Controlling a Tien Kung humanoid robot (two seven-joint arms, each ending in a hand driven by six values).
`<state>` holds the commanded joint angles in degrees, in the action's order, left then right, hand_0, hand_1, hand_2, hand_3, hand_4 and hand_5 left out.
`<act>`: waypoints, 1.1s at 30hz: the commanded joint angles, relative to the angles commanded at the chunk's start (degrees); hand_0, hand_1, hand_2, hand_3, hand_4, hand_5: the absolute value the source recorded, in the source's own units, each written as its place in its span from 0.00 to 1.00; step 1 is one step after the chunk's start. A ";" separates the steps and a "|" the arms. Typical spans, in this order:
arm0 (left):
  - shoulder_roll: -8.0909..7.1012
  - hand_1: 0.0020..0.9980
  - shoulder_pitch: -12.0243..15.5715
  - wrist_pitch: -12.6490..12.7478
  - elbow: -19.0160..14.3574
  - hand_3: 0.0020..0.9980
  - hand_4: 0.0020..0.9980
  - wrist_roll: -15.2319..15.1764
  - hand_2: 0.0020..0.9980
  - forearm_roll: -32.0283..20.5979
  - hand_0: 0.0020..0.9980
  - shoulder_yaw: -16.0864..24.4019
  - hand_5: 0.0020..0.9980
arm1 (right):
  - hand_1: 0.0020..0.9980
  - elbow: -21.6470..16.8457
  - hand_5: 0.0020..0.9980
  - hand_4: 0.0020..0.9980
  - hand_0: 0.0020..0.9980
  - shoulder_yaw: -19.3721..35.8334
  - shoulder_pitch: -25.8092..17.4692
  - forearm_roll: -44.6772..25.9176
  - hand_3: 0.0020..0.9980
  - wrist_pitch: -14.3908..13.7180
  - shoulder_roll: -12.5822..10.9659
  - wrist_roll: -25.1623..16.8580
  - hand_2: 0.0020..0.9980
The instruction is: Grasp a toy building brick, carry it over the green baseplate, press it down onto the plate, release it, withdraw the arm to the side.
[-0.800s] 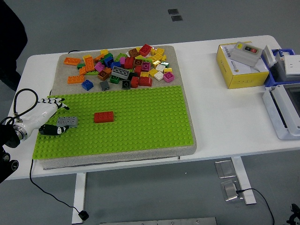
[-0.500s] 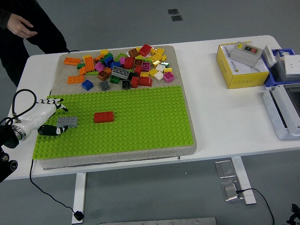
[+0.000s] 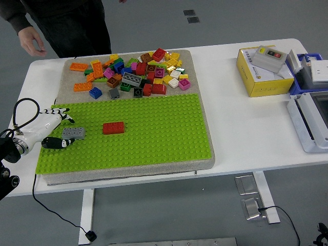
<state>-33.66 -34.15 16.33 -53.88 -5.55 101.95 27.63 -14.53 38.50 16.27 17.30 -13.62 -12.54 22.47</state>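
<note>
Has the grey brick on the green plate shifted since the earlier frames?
No. The grey brick sits the same gap left of the red brick on the green baseplate, with the left hand still at it.

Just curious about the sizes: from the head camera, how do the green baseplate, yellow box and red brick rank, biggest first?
1. Green baseplate, by far the largest.
2. Yellow box.
3. Red brick, smallest.

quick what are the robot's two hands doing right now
Left hand: at the grey brick on the green baseplate; grip cannot be told.
Right hand: still, just in view at the bottom-right corner.
</note>
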 joint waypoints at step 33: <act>0.45 1.00 0.18 1.24 0.42 0.65 0.70 -1.59 1.00 -1.17 1.00 0.15 0.31 | 0.63 0.03 1.00 0.56 0.64 0.05 -0.15 0.06 0.77 0.15 0.07 0.00 0.68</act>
<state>-33.21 -33.97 17.57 -53.46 -7.13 100.78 27.78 -14.50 38.56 16.13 17.36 -13.47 -12.47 22.48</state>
